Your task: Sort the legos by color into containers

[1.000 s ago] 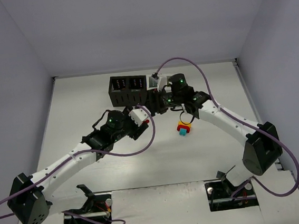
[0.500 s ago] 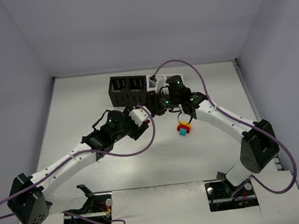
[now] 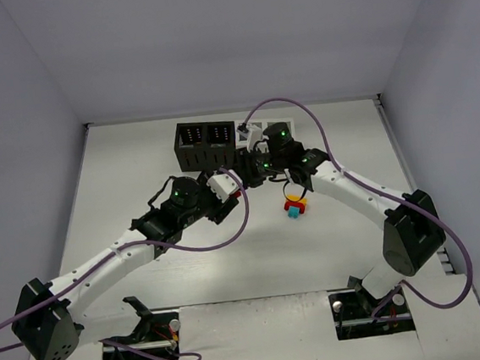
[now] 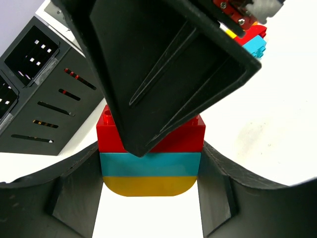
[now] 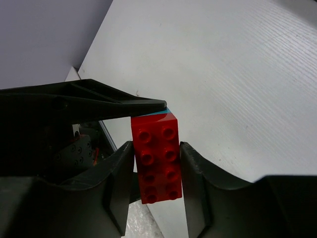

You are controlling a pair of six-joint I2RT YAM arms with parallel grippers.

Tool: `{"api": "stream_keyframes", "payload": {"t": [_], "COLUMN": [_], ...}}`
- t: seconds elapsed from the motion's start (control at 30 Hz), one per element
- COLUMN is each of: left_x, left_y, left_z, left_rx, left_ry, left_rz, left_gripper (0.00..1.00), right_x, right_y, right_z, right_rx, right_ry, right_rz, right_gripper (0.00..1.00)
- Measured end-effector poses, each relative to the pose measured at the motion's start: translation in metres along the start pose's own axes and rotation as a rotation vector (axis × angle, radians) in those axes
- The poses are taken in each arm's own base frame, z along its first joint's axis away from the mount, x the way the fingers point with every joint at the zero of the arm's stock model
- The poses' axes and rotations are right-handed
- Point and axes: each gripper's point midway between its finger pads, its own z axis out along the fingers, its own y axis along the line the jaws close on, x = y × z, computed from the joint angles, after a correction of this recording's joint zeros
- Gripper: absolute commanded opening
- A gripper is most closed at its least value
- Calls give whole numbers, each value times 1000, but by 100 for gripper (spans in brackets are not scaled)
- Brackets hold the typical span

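Since a second ago the right arm [image 3: 362,190] has leaned in toward the centre and its jaws have narrowed; the left arm [image 3: 111,256] has held its place. Both meet over the table [image 3: 138,177] just in front of the bins [image 3: 205,156]. A loose clump [image 3: 294,205] of red, yellow and teal bricks lies near, on the right arm's side.

The left gripper [image 4: 150,181] holds a three-brick stack [image 4: 150,171]. Its fingers [image 4: 74,193] sit on the two ends of the teal brick [image 4: 148,164] and yellow brick [image 4: 148,186], with red uppermost in that view.

The right gripper [image 5: 156,166] is pinched on the red brick [image 5: 156,156]. Its fingers flank the brick's long sides, the long axis runs along them, the studs face the wrist camera, and a sliver of teal shows behind.

I judge the red brick must part from the teal along the stud direction, back toward the right wrist and away from the left fingers. That calls for a straight pull or a slight rock against a firm left grip.
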Motion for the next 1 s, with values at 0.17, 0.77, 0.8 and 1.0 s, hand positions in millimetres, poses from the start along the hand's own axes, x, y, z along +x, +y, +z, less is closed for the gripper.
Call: {"api": "stream_keyframes", "payload": {"t": [0.17, 0.77, 0.8, 1.0], "left_x": [0, 8, 7, 6], "left_y": [-1, 0, -1, -4], "left_z": [0, 6, 6, 10], "left_rx": [3, 20, 23, 39], "left_ry": [0, -33, -36, -44], "left_rz": [-3, -134, -138, -148], "left_gripper": [3, 0, 0, 0], "right_x": [0, -1, -1, -1], "right_y": [0, -9, -9, -13], "right_z": [0, -2, -2, -6], "right_rx": [-5, 33, 34, 43], "right_ry": [0, -4, -5, 0], "right_rz": [-20, -37, -35, -22], "right_gripper": [0, 0, 0, 0]}}
